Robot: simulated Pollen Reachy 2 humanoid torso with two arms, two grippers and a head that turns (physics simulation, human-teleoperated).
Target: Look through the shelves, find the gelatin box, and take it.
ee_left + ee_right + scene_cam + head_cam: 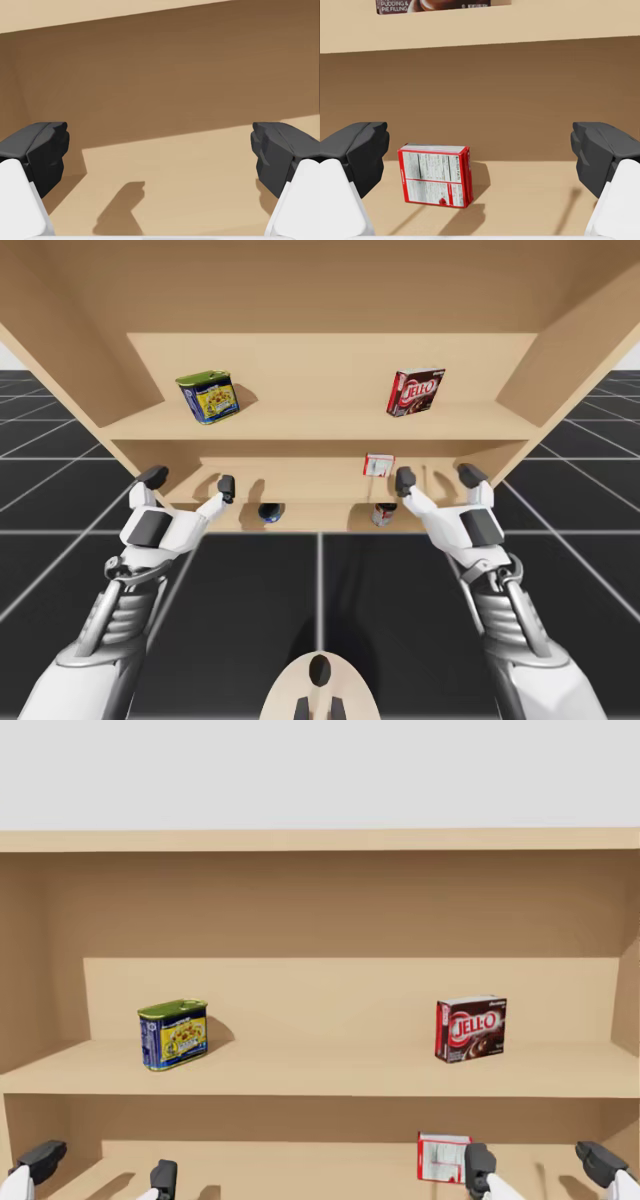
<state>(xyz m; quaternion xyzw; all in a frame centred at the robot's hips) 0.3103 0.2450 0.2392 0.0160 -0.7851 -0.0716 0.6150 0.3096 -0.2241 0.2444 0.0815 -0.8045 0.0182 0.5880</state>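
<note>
High view: both arms reach to the lower shelf (300, 480). Left tool (190, 482) is released, fingers wide apart, with bare shelf board ahead of it in the left wrist view. Right tool (438, 478) is also released and holds nothing.

Red-and-white box (436, 175) stands upright on the lower shelf. It is ahead of the right tool, offset toward one finger and clear of both. The side facing the tool is a white panel of fine print, edged in red.

On the upper shelf (320, 1070), well apart:
- at the left, a tin (174, 1034) with a green lid and a yellow-and-blue label
- at the right, a dark brown-red box (470, 1029) with large white lettering on a red patch
</note>
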